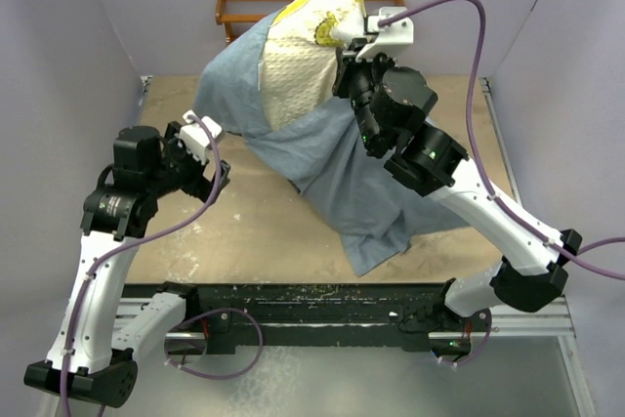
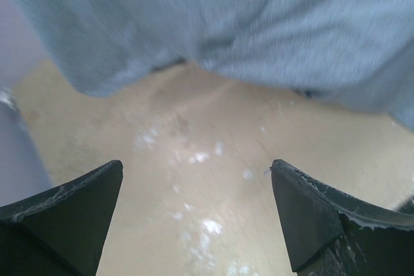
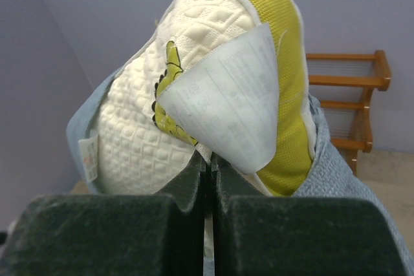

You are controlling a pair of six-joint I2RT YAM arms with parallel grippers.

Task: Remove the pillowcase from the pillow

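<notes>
Currently the pillow (image 1: pixel 298 56) is held raised over the far tabletop (image 1: pixel 254 231), its tag (image 3: pixel 226 108) clenched by the right end effector (image 3: pixel 208 163). The pillowcase (image 1: pixel 352 183) is draped around its lower part. The left end effector (image 2: pixel 196 166) is spread wide, released, above bare tabletop.

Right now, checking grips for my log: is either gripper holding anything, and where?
Right gripper: shut on the pillow, pinched at the lower tip of its white label. Left gripper: open, empty.
</notes>
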